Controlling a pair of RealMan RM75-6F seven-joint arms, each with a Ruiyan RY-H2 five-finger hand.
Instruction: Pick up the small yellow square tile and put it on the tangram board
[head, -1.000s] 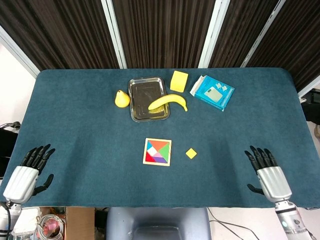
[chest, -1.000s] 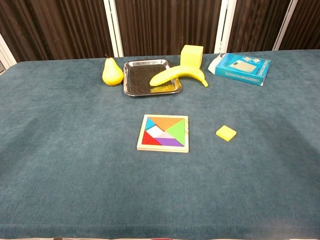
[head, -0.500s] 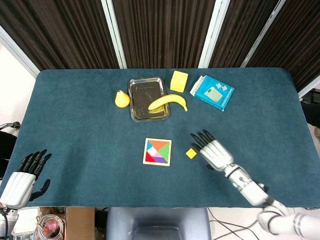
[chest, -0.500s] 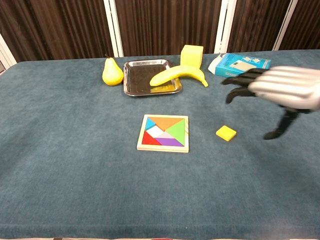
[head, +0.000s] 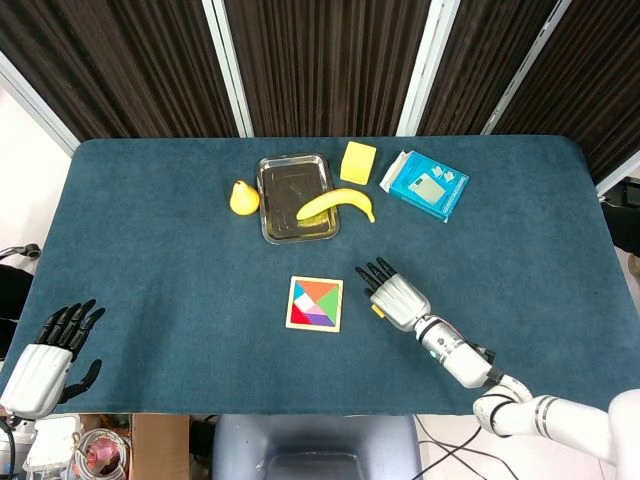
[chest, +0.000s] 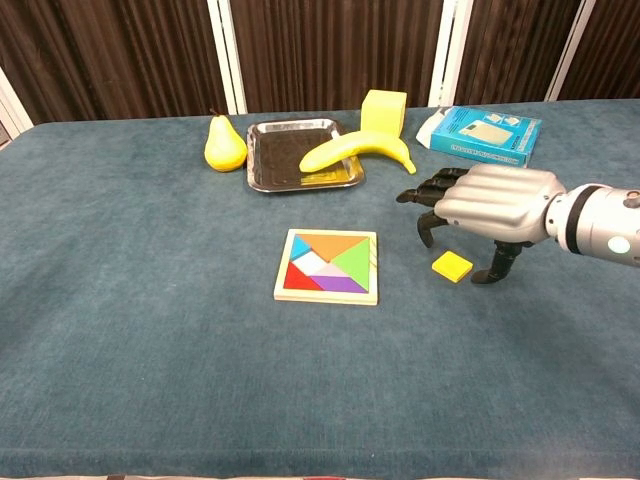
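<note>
The right hand (chest: 495, 205) hovered over the small yellow square tile (chest: 452, 266), palm down, its fingers (chest: 425, 190) spread and curved, grasping nothing. In the chest view the tile lay flat on the tabletop (chest: 150, 330) directly beneath the palm, between the thumb on one side and the dark fingertips on the other, apparently untouched. The head view showed only a sliver of it at the edge of the right hand (head: 398, 298), the rest hidden beneath. Being square, the tile had no long axis to speak of; it sat turned somewhat diagonally to the tabletop's edge.

The tangram board (chest: 328, 265) lay near the fingertips, on the side toward the robot's left, apart from the tile. So the carry looked short: close on the tile, lift, then shift leftward over the board.

The left hand (head: 45, 350) rested well away at the tabletop's near corner, fingers released and apart, holding nothing. The right hand was plainly the nearer one and seemed about to grasp.
</note>
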